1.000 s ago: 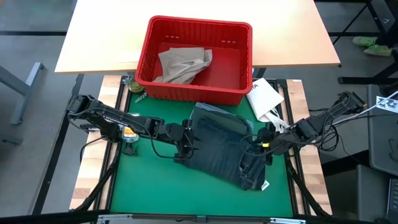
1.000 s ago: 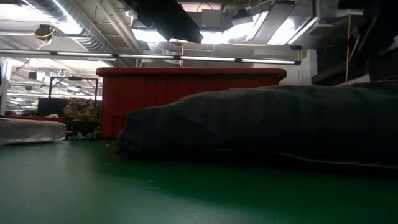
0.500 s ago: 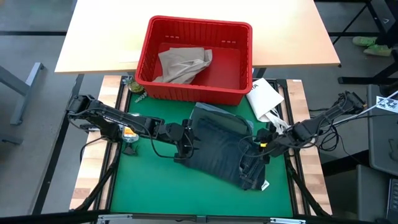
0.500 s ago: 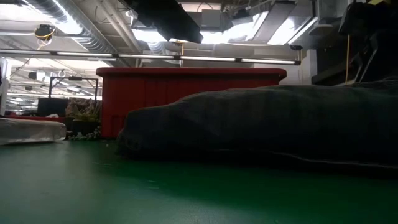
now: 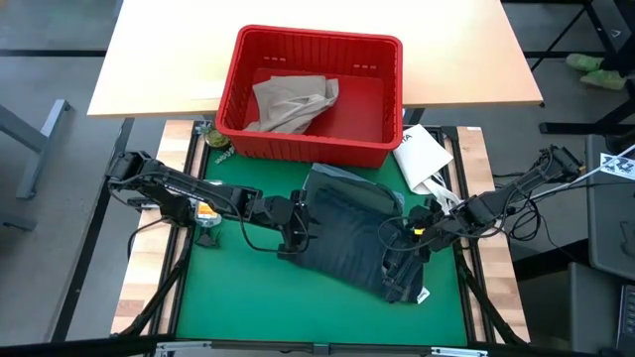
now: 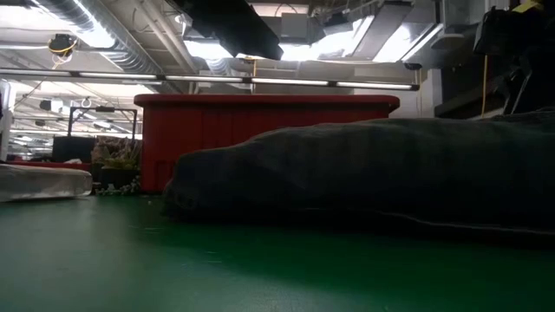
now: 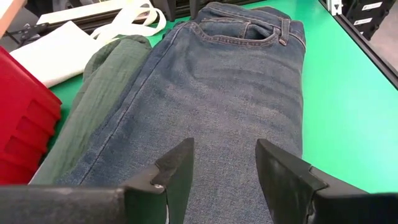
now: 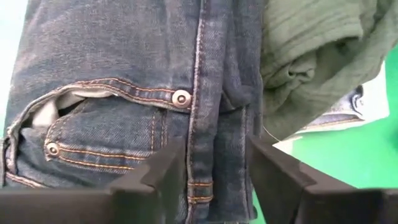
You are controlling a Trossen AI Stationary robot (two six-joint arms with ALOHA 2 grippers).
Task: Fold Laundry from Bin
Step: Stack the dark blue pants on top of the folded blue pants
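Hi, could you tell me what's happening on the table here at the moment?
The robot is folding laundry. Dark blue jeans lie on the green mat in front of the red bin, with a dark green garment beside them. The left end effector is at one end of the jeans, the right end effector at the waistband end, both open over the denim. Tan trousers wait in the bin.

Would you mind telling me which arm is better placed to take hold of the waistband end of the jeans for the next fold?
The right, probably. Its claw sits over the waistband and pocket rivets of the jeans, fingers open astride the seam. The left claw, also open, is at the opposite end of the jeans.
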